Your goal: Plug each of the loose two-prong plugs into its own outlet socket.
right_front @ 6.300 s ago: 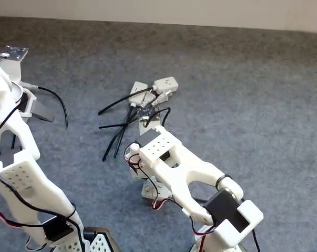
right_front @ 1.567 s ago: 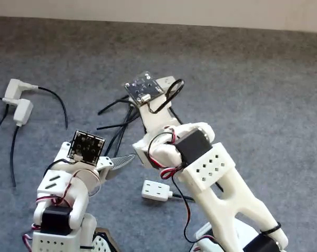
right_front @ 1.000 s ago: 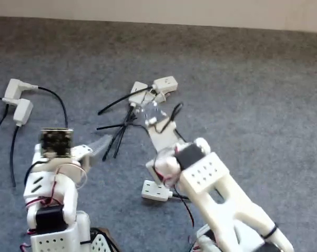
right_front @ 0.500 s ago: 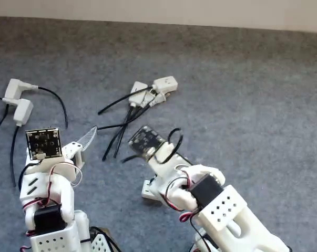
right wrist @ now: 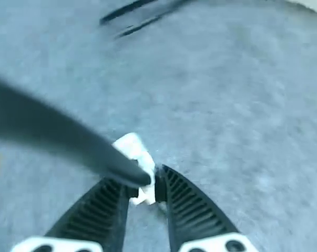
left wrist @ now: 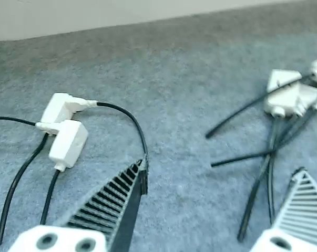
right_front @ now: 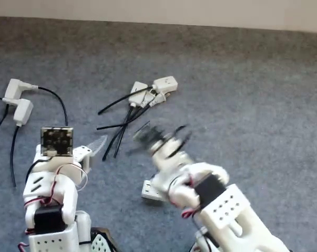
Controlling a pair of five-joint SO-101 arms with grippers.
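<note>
we're pinching a white plug (right wrist: 133,152) in the right gripper (right wrist: 145,191), jaws narrow, its cable (right wrist: 53,134) trailing off. we're wanting it squared to the socket (right_front: 150,191) behind the jaws before pushing. the left gripper (left wrist: 221,167) is hanging wide, a joined pair (left wrist: 63,126) well beyond its jaws.

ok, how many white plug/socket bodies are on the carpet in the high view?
6. A touching left pair at the far left; a centre trio bunched among black cables; a lone socket beside the right arm, partly covered. The bunch could hide more.
</note>
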